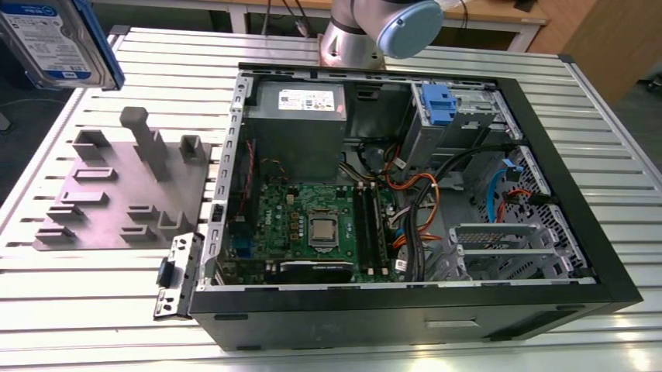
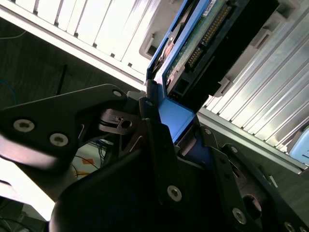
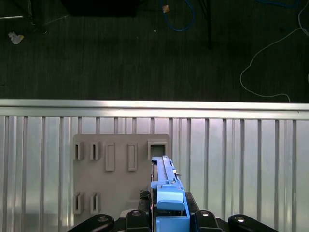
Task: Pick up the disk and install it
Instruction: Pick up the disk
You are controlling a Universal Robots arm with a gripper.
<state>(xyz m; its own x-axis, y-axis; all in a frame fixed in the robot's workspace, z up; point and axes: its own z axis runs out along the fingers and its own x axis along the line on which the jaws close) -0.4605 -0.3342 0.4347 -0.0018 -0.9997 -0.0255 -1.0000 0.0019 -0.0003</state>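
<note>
The disk [image 1: 52, 39], silver-grey with a white-and-blue label and blue side rails, hangs in the air at the exterior view's far left, above the table's back corner. In the first wrist view the disk [image 3: 166, 176] is edge-on, its blue rail clamped in my gripper [image 3: 169, 210], above the grey plate. In the second wrist view the gripper [image 2: 176, 128] is shut on the blue rail, and the disk [image 2: 207, 34] shows its circuit side and connector pins.
A grey moulded plate [image 1: 114, 194] with upright pegs lies on the slatted table's left part. The open computer case [image 1: 610, 256] takes up the middle and right, with a blue clip [image 1: 439, 105] in its drive bay. The arm's base [image 1: 362, 31] stands behind it. Beyond the table edge [image 3: 154, 108] is dark floor.
</note>
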